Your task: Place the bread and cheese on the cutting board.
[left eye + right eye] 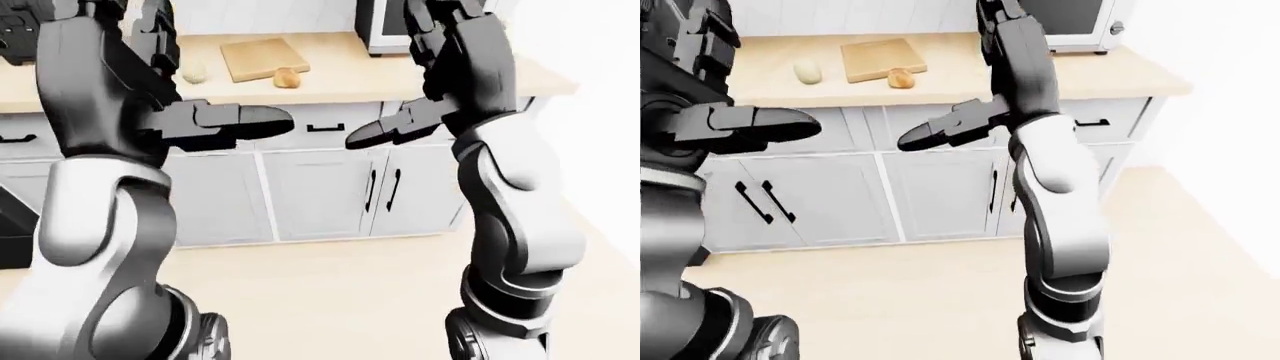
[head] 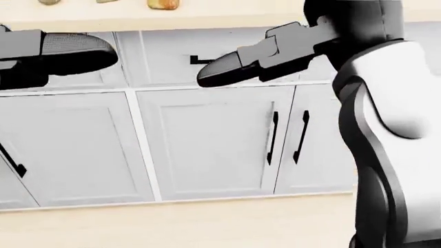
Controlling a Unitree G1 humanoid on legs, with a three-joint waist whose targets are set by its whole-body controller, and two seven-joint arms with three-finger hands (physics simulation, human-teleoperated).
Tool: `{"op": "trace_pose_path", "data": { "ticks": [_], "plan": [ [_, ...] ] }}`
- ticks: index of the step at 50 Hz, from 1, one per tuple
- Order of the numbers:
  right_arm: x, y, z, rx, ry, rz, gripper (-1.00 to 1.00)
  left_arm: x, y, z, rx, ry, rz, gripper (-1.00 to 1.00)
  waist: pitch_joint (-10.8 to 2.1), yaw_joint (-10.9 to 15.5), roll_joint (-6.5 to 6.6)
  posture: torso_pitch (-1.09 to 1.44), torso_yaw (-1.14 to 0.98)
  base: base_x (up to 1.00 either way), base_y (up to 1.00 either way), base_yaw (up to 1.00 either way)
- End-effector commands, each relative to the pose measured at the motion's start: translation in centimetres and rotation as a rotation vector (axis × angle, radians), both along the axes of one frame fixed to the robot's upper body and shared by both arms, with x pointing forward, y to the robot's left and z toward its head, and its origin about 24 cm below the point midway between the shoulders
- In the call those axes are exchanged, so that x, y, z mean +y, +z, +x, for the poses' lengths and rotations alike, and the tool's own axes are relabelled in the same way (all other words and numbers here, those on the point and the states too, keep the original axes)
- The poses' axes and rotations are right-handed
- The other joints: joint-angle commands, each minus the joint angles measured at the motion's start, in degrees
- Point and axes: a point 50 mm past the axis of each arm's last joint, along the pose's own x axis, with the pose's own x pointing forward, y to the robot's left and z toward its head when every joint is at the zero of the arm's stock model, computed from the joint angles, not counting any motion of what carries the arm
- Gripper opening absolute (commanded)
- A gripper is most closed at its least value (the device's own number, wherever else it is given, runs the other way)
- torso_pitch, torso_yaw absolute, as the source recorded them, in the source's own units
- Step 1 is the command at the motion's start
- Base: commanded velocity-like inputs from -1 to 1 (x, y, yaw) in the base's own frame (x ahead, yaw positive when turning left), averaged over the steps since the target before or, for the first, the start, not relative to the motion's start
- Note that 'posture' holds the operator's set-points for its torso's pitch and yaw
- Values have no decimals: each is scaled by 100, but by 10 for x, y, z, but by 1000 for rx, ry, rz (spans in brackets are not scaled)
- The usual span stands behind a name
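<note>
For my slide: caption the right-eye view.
Both arms raised, hands empty, facing a counter holding a cutting board, bread and cheese.

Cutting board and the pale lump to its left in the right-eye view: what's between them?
Nothing: bare counter separates the board from the lump. The brown bread sits at the board's lower right corner.

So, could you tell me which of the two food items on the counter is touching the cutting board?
The browner roll, at the cutting board's lower right corner, looks to be touching it. The paler, rounder item lies apart, left of the board in the right-eye view.
</note>
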Motion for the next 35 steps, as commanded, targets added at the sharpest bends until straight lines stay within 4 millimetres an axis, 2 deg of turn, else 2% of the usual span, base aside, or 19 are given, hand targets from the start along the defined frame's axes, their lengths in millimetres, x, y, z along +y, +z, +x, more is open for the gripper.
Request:
{"op": "trace_pose_path", "data": {
  "ticks": [1, 4, 8, 10, 12, 13, 16, 19, 20, 24, 25, 27, 30, 35],
  "plan": [
    [0, 26, -8, -70, -11, -7, 100, -2, 8, 3, 13, -42, 3, 100, -46, 4, 8, 0, 0, 0, 0, 0],
    [-1, 47, -10, -87, -20, -41, 100, 5, 24, 7, -3, -38, -20, 100, -20, 16, 33, 0, 0, 0, 0, 0],
    [-6, 61, -12, -99, -9, -16, 100, 18, 31, 7, -46, 78, 59, 100, 28, 8, 72, 0, 0, 0, 0, 0],
    [-9, 72, -14, -119, -6, -19, 100, 24, 43, 5, -61, 96, 60, 100, 38, -2, 72, 0, 0, 0, 0, 0],
    [-6, 80, -10, -102, -14, -70, 100, 27, 55, 5, -24, 1, -48, 100, 41, 0, 60, 0, 0, 0, 0, 0],
    [-6, 86, -10, -119, -5, -62, 100, 31, 58, 5, -46, 56, -12, 100, 51, 6, 60, 0, 0, 0, 0, 0],
    [-12, 97, -2, -109, -40, -53, 100, 36, 61, 8, -53, 80, -11, 100, 98, -34, 93, 0, 0, 0, 0, 0],
    [-24, 96, 0, -111, -65, -32, 100, 39, 59, 11, -43, 84, -25, 100, 94, -13, 110, 0, 0, 0, 0, 0],
    [-22, 96, -2, -118, -65, -62, 100, 38, 56, 12, -36, 91, -29, 100, 94, -5, 108, 0, 0, 0, 0, 0],
    [-20, 90, -10, -143, -60, -4, 100, 37, 49, 15, -29, 103, -26, 100, 72, -1, 111, 0, 0, 0, 0, 0],
    [-22, 77, -8, -59, -77, -22, 100, 36, 46, 17, -23, 112, -15, 100, 72, -1, 115, 0, 0, 0, 0, 0],
    [-22, 70, -10, -72, -110, -62, 100, 37, 48, 15, -54, 153, 14, 100, 60, 7, 105, 0, 0, 0, 0, 0],
    [-33, 72, -9, -104, -163, -22, 100, 41, 51, 13, -59, 149, 1, 100, 39, -4, 99, 0, 0, 0, 0, 0],
    [-30, 73, -19, -128, -110, -29, 100, 46, 51, 12, -49, 130, -32, 100, 43, -1, 101, 0, 0, 0, 0, 0]
  ]
}}
